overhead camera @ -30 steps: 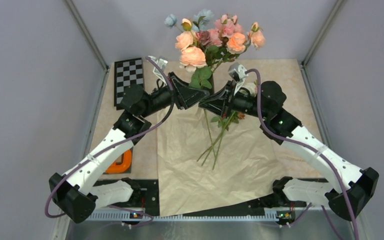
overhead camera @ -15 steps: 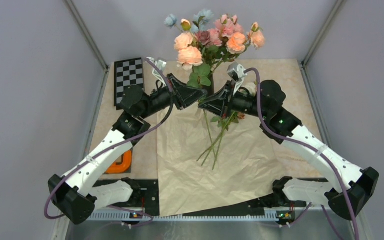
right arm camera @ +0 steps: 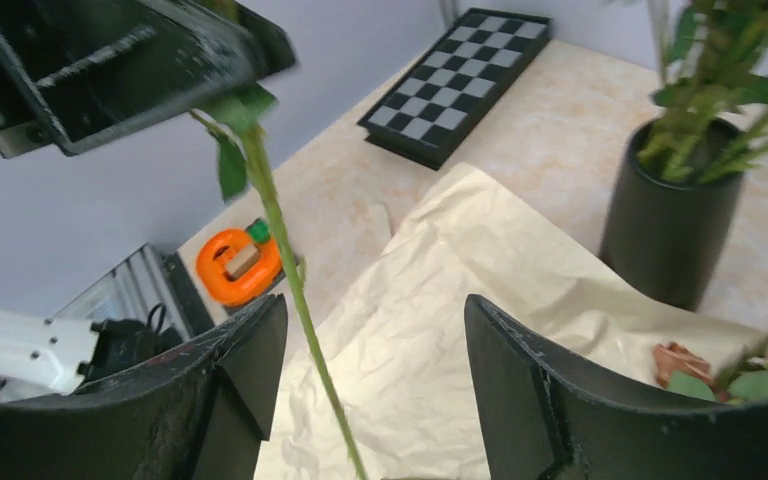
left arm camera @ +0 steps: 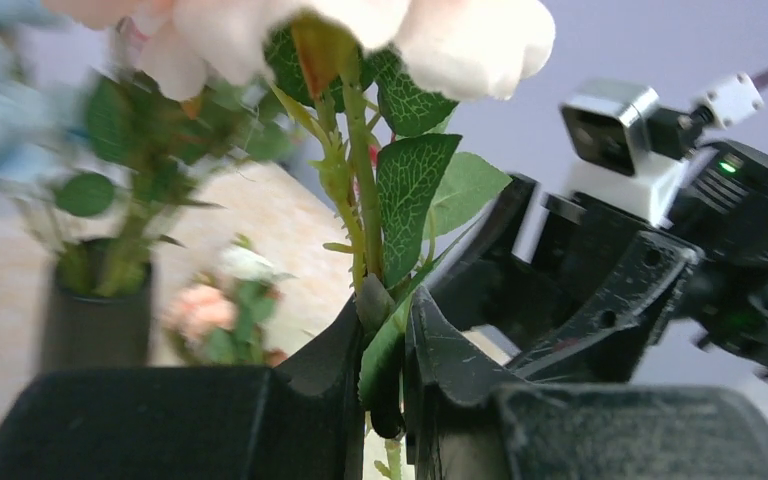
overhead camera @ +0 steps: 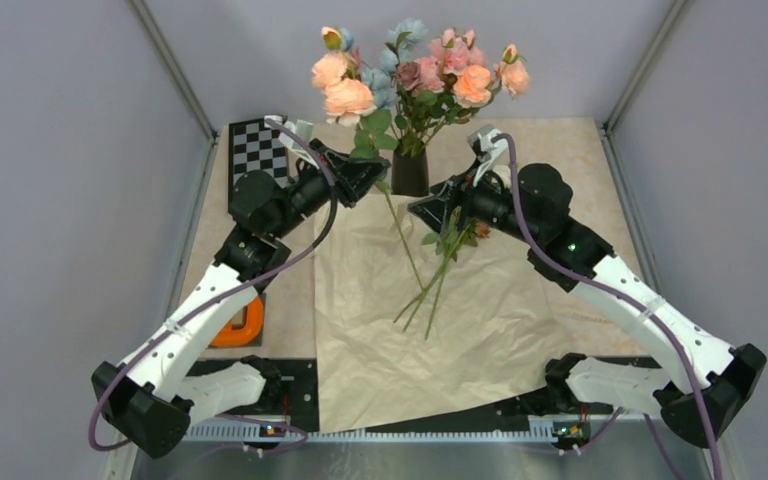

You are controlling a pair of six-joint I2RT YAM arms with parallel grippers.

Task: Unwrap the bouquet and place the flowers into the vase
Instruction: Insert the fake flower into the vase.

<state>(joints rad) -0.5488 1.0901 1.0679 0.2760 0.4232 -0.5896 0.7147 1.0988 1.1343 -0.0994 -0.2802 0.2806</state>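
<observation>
Mid-transfer, upper centre: peach rose (overhead camera: 348,98) pinched at stem in left gripper (left arm camera: 390,312), beside black vase (overhead camera: 410,175). Slack right gripper (right arm camera: 375,312), jaws apart. Next: raise stem end over neck, lower in. More flowers (overhead camera: 455,238) on paper (overhead camera: 500,330).

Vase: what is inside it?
Green stems of a pink, orange and blue bunch stand in the vase; its dark wall hides their lower ends. The stem in the left gripper hangs outside it.
</observation>
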